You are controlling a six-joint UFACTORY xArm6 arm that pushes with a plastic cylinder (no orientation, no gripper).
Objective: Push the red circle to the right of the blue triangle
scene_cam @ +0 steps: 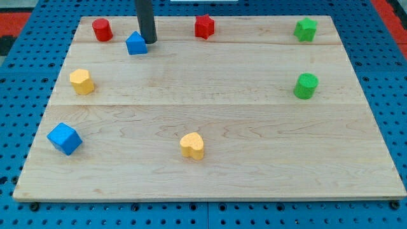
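The red circle (pixel 102 29) stands near the board's top left corner. The blue triangle (pixel 136 43) sits to its right and a little lower. My tip (pixel 149 41) is on the board just right of the blue triangle, very close to it or touching its right side. The dark rod rises from there out of the view's top. The red circle is left of the triangle, about a block's width away, and apart from my tip.
A red star (pixel 204 26) is at the top middle. A green star (pixel 306 29) and a green circle (pixel 306 86) are at the right. A yellow hexagon (pixel 81 81) and a blue cube (pixel 64 138) are at the left. A yellow heart (pixel 192 145) is at the bottom middle. The wooden board (pixel 254 165) lies on a blue pegboard.
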